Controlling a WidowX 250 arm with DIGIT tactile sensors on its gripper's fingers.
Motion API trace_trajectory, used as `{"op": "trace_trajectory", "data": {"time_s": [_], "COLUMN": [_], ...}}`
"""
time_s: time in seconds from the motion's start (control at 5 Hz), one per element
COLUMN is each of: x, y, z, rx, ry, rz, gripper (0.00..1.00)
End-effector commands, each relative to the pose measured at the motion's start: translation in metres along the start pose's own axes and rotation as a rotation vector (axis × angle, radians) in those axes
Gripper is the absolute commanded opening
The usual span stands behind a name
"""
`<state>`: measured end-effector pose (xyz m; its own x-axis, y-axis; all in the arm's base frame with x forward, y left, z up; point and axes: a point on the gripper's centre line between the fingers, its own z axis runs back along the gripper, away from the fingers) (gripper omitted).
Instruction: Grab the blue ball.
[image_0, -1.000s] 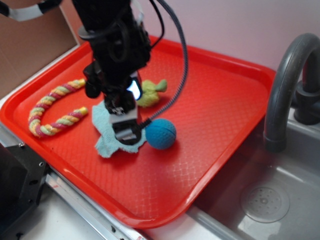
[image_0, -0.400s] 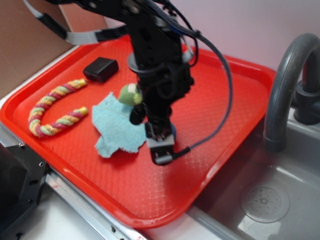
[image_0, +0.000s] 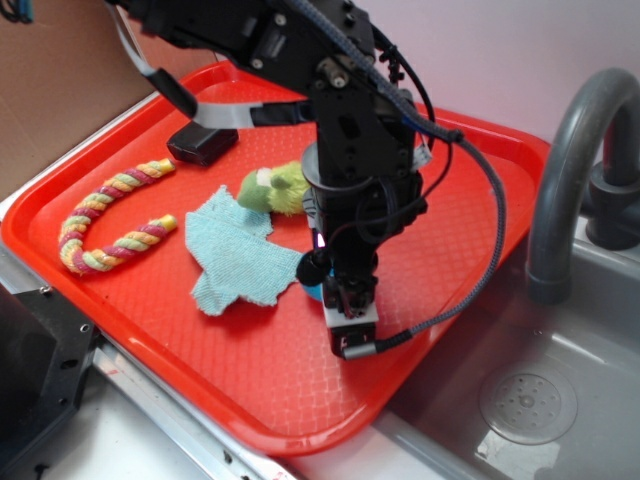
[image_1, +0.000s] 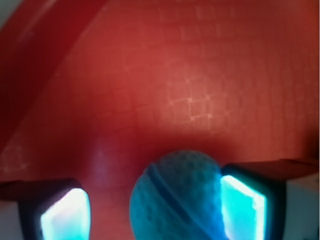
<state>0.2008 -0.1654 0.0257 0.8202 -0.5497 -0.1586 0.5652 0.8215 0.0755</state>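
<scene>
Below the arm, the gripper (image_0: 345, 300) points down over the red tray (image_0: 470, 200), its two fingers apart. Seen from the wrist, the blue ball (image_1: 177, 197) lies on the tray floor between the fingers (image_1: 242, 205); it sits just beside the right-hand one in that view, possibly touching, with a clear gap to the other. Its surface is medium blue, dimpled all over, with a darker groove running across it. From the outside view only a small sliver of the ball (image_0: 314, 291) shows, just beside the gripper, on the side toward the light-blue cloth (image_0: 240, 255). The cloth lies flat on the tray beside the ball. A green plush toy (image_0: 275, 188) rests beyond the cloth. Farther from the ball, a striped rope (image_0: 105, 220) curves near the tray's edge, and a black block (image_0: 200, 142) sits past it.
</scene>
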Motion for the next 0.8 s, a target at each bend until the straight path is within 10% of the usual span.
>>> {"op": "trace_trajectory", "data": {"time_s": [0.0, 0.6], "x": [-0.010, -0.019], "y": [0.027, 0.053], "z": [-0.007, 0.050], "rx": [-0.023, -0.061], "ry": [0.016, -0.040], "rz": [0.104, 0.261], "gripper": [0.00, 0.00]}}
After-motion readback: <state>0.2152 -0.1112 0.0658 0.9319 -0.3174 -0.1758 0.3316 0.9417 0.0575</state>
